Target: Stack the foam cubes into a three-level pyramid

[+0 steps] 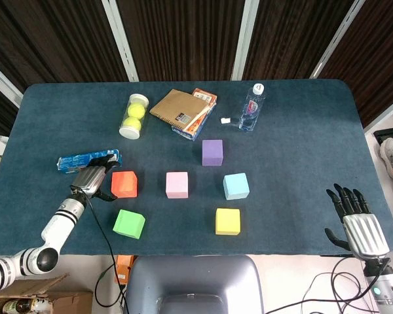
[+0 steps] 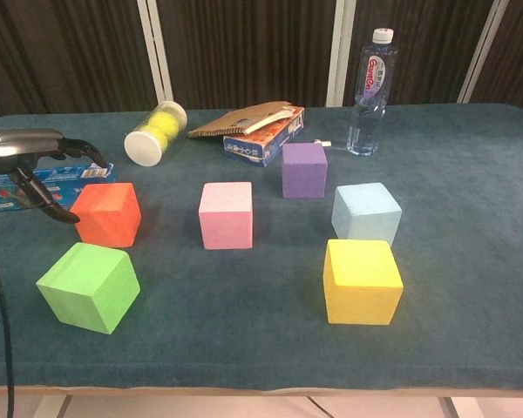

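Note:
Six foam cubes lie apart on the dark blue table [image 1: 301, 163], none stacked: orange-red [image 1: 124, 184] [image 2: 109, 213], pink [image 1: 177, 184] [image 2: 226, 214], light blue [image 1: 236, 186] [image 2: 366, 212], purple [image 1: 212, 152] [image 2: 304, 169], green [image 1: 129, 224] [image 2: 90, 286], yellow [image 1: 227, 221] [image 2: 361, 280]. My left hand [image 1: 92, 180] [image 2: 30, 165] hovers just left of the orange-red cube, fingers apart and curved down, holding nothing. My right hand [image 1: 355, 216] is over the table's front right corner, fingers spread and empty; only the head view shows it.
At the back are a clear tube of tennis balls [image 1: 134, 116] [image 2: 153, 132], a brown notebook [image 1: 177, 108] on a box [image 2: 266, 144], and an upright water bottle [image 1: 251, 108] [image 2: 370, 91]. A blue packet [image 1: 88, 159] [image 2: 17, 187] lies behind my left hand.

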You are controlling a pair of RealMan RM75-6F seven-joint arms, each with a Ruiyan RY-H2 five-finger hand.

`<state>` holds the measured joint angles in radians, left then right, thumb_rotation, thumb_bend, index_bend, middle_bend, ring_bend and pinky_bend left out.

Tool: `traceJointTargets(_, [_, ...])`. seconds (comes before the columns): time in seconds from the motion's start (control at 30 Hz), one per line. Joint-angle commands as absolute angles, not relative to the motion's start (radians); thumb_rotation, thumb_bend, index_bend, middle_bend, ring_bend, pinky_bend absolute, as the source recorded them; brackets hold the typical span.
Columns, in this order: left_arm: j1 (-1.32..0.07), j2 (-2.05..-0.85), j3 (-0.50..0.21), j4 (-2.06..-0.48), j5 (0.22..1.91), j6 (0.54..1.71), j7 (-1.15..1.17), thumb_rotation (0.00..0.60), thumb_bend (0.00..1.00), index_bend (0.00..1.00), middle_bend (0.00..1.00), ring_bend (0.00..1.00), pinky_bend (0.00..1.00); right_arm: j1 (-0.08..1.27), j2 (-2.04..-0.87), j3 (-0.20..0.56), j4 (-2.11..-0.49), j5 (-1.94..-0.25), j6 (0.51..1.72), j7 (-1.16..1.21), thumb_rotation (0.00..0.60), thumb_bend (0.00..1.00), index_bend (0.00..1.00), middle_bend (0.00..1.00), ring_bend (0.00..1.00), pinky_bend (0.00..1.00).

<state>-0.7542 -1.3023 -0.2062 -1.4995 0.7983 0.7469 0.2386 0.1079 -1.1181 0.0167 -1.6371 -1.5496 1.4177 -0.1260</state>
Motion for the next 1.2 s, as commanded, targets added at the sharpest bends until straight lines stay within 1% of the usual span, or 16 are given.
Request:
traceJointTargets(0.03, [-0.765,-1.318,-0.204,-1.483,0.785,0.743,0.235,0.556,0.10,0.24,0.04,0.00,0.05,0.109,-1.120,0.016,-1.637,-1.547,1.415,-0.134,0.600,0.21,0.00,0.00,0.00,0.00])
traceJointTargets(0.17, [-0.782,-1.353,-0.199,-1.441,0.759,0.758,0.246,0.520,0.10,0.26,0.05,0.00,0.05,0.111,-1.121,0.017,-1.639,-1.545,1.411,-0.141,0.600,0.21,0.00,0.00,0.00,0.00])
traceJointTargets(0.27, [-0.788,-1.374,-0.200,-1.420,0.744,0.765,0.242,0.495,0.12,0.29,0.06,0.01,0.05,0.111,-1.119,0.016,-1.640,-1.545,1.411,-0.141,0.600,0.21,0.00,0.00,0.00,0.00])
traceJointTargets(0.53, [-0.806,-1.408,-0.188,-1.368,0.715,0.752,0.248,0.492,0.13,0.33,0.08,0.02,0.05,0.104,-1.110,0.016,-1.638,-1.550,1.428,-0.120,0.600,0.21,0.00,0.00,0.00,0.00])
traceJointTargets(0.67, [-0.813,-1.412,-0.184,-1.359,0.718,0.748,0.248,0.511,0.15,0.38,0.08,0.02,0.05,0.101,-1.107,0.015,-1.636,-1.551,1.433,-0.114,0.600,0.21,0.00,0.00,0.00,0.00])
traceJointTargets(0.77, [-0.813,-1.410,-0.183,-1.360,0.726,0.746,0.241,0.521,0.20,0.42,0.09,0.02,0.05,0.101,-1.106,0.016,-1.636,-1.549,1.431,-0.113,0.600,0.21,0.00,0.00,0.00,0.00])
traceJointTargets(0.8, [-0.813,-1.409,-0.184,-1.361,0.731,0.746,0.237,0.525,0.22,0.44,0.10,0.03,0.05,0.101,-1.106,0.016,-1.636,-1.549,1.430,-0.113,0.600,0.21,0.00,0.00,0.00,0.00])
traceJointTargets(0.9, [-0.810,-1.405,-0.185,-1.362,0.751,0.749,0.224,0.554,0.27,0.50,0.12,0.03,0.05,0.101,-1.107,0.016,-1.637,-1.548,1.430,-0.115,0.600,0.21,0.00,0.00,0.00,0.00])
traceJointTargets(1.03, [-0.808,-1.398,-0.189,-1.373,0.777,0.749,0.203,0.599,0.30,0.54,0.13,0.03,0.05,0.102,-1.108,0.015,-1.638,-1.547,1.427,-0.118,0.600,0.21,0.00,0.00,0.00,0.00])
traceJointTargets(1.2, [-0.807,-1.372,-0.214,-1.428,0.805,0.758,0.166,0.593,0.34,0.57,0.14,0.04,0.05,0.103,-1.109,0.015,-1.639,-1.544,1.424,-0.123,0.600,0.21,0.00,0.00,0.00,0.00])
